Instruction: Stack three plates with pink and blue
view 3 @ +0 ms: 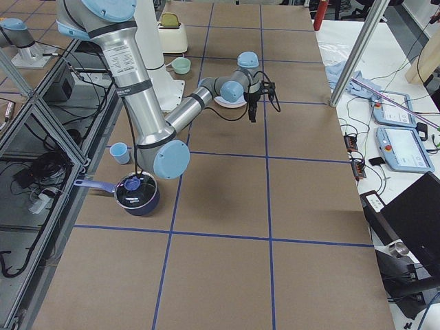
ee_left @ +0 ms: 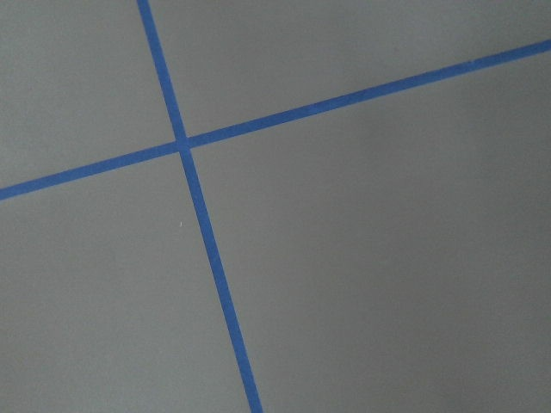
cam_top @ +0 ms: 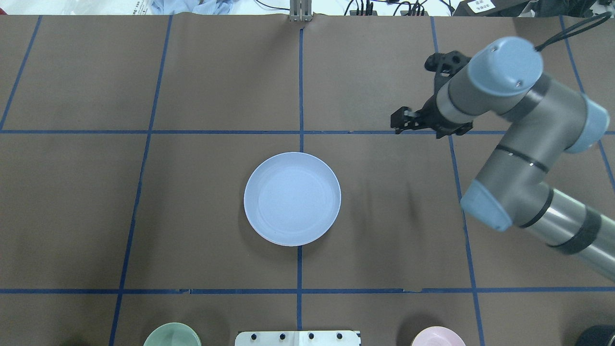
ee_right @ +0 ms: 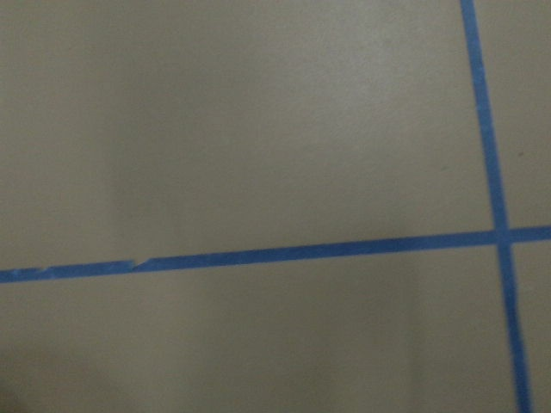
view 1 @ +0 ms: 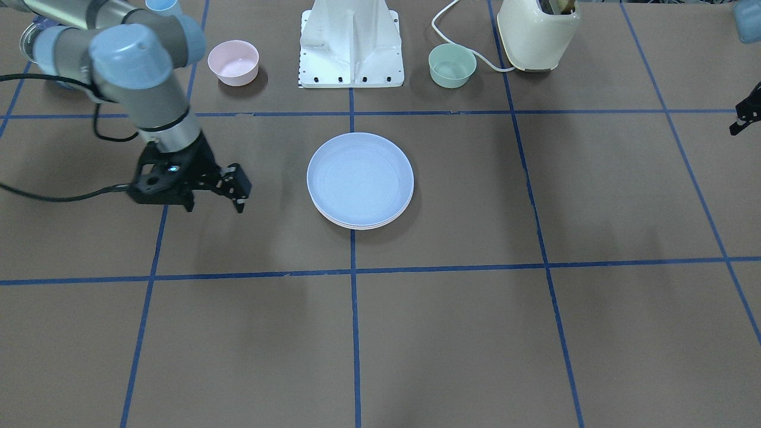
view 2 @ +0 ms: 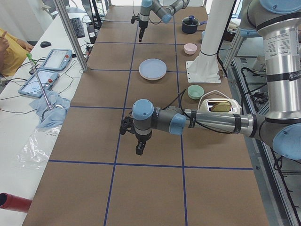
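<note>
Plates (view 1: 359,178) stacked dead centre, blue one on top, paler rims underneath. Front view: my right gripper (view 1: 215,207) hovers left of the stack, spread and empty, the nearer one. Left gripper (view 1: 744,116) well apart at the right edge; can't tell its state.

Brown table cover (view 1: 452,333), gridded with blue tape lines (view 1: 354,333). Taken from the middle of the front-facing view: between 10 and 11 o'clock, a small pink bowl (view 1: 233,62), upright. At 1 o'clock, a mint-green bowl (view 1: 452,65), upright, with a white cord (view 1: 490,64) just beside it. Between 1 and 2 o'clock, a cream toaster (view 1: 538,34). At 9 o'clock in the right side view, a dark pot (view 3: 137,194), with a light blue cup (view 3: 119,152) near it.
</note>
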Robot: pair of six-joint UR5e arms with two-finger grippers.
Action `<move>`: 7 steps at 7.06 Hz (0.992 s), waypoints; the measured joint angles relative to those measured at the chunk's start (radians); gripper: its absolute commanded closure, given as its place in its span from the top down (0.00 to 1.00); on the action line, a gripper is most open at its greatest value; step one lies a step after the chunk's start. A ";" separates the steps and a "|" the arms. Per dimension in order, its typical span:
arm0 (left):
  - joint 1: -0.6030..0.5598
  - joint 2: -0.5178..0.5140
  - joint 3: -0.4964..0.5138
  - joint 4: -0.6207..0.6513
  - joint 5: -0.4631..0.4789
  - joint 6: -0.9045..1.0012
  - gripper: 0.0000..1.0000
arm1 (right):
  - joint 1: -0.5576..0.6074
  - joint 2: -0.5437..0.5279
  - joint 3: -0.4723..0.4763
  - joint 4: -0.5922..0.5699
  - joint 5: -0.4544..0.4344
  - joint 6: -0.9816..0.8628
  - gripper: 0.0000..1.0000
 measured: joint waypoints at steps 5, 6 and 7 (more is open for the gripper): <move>-0.183 -0.013 0.000 0.207 0.077 0.160 1.00 | 0.522 -0.181 -0.223 -0.079 0.215 -0.984 1.00; -0.191 -0.024 0.005 0.208 0.071 0.075 1.00 | 0.591 -0.249 -0.237 -0.091 0.217 -1.116 1.00; -0.193 -0.033 0.003 0.200 0.060 -0.020 1.00 | 0.637 -0.327 -0.243 -0.089 0.217 -1.176 1.00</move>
